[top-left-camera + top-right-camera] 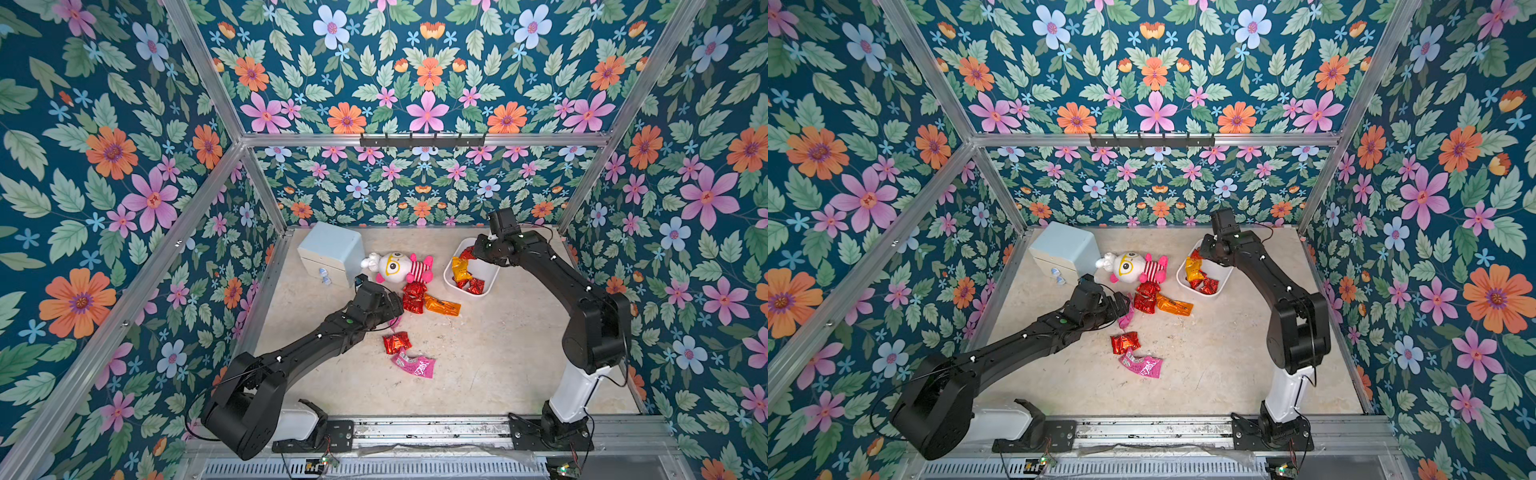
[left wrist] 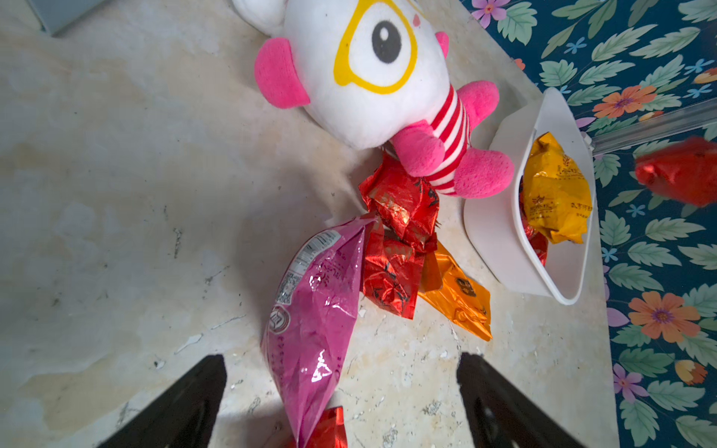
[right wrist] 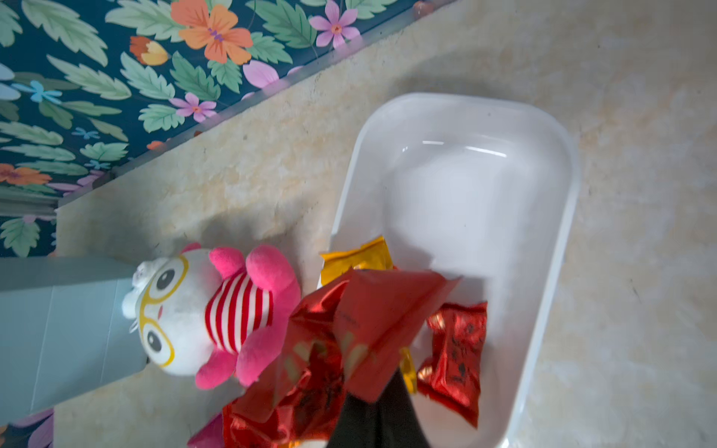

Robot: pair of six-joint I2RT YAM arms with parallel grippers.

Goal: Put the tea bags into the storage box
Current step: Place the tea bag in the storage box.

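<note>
Plush doll point(image 2: 372, 77) overlaps red tea bags point(image 2: 401, 201) (leg atop); box point(image 3: 465, 186) half-free.

Plush doll point(image 1: 401, 266) lying beside pale blue cabinet point(image 1: 332, 251), beige tabletop point(image 1: 478, 353)

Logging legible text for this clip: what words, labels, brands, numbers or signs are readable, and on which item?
No text reads clearly enough to quote.
pink tea bag: barcode, QR code, round seal and small print, all too small to read.
yellow tea bag in the storage box: printed characters, blurred.
orange tea bag: dark emblem, unreadable.
red tea bags: dark characters on crumpled foil, unreadable.
</note>
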